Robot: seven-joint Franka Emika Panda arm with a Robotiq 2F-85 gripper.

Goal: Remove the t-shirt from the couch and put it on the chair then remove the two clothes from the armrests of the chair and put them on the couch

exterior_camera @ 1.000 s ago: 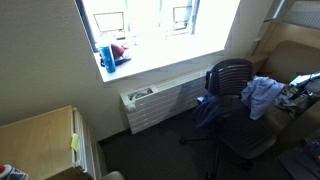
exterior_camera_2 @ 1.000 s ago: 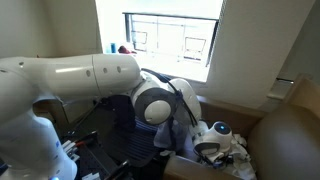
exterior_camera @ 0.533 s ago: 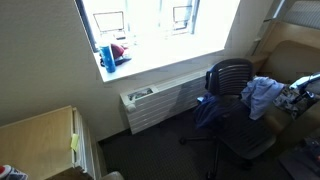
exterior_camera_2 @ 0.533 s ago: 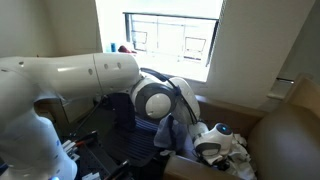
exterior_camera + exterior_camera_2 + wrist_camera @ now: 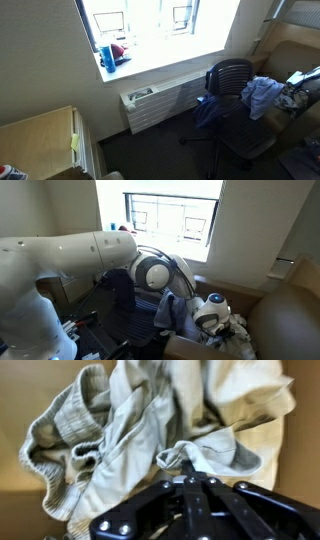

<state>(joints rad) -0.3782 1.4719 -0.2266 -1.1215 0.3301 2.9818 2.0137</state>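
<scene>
In the wrist view a pale beige t-shirt [image 5: 140, 430] lies crumpled on the tan couch [image 5: 25, 400]. My gripper [image 5: 187, 472] is shut on a raised fold of it, with the black fingers pressed together on the cloth. In an exterior view the black office chair [image 5: 232, 90] stands beside the couch [image 5: 290, 55]. A light blue cloth [image 5: 262, 95] hangs on one armrest and a dark blue cloth [image 5: 209, 112] on the other. My arm [image 5: 90, 255] reaches past the chair down to the couch [image 5: 290, 320], with the light blue cloth just behind the wrist.
A white radiator [image 5: 155, 105] runs under the window, next to the chair. Blue and red items [image 5: 112, 54] sit on the sill. A light wooden desk [image 5: 40, 135] stands in the near corner. A wooden frame runs along the back of the couch.
The jaws have gone from wide open to shut, pinching a fold of the t-shirt. The wrist has shifted slightly over the couch; the chair and its cloths have not moved.
</scene>
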